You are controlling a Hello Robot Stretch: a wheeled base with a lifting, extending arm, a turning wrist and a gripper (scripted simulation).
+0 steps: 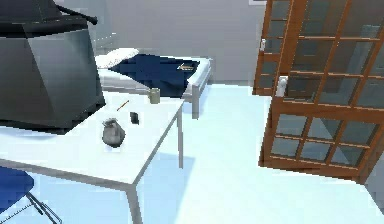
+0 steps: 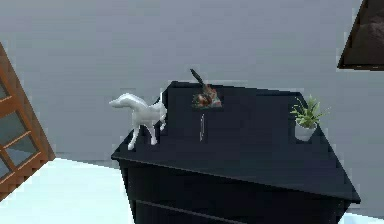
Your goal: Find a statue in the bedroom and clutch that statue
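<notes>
Forward view: a white desk (image 1: 150, 150) is seen, on which a large dark television (image 1: 45, 75), a grey vase (image 1: 112, 131) and a small cup (image 1: 154, 96) are set, with a blue chair (image 1: 12, 190) at its near corner. Beyond the desk a white-framed bed (image 1: 160, 68) with a navy cover and a white pillow (image 1: 118, 58) is placed against the wall. A wooden glazed door (image 1: 320, 90) is shown at the forward view's right, and its edge is met again at the arm side view's left.

A dark dresser (image 2: 260, 140) against a grey wall is presented in the arm side view. The white horse statue (image 2: 140, 115) is stood upright on the dresser's top at its near left corner, close to the edge. Near the middle of the top a small brown-and-dark object (image 2: 205, 98) is seen, too small to be named, and a potted plant (image 2: 306, 118) is set towards the right. A dark framed panel (image 2: 365, 40) is hung at the upper right.

The arm's pose and the gripper's state cannot be told.
</notes>
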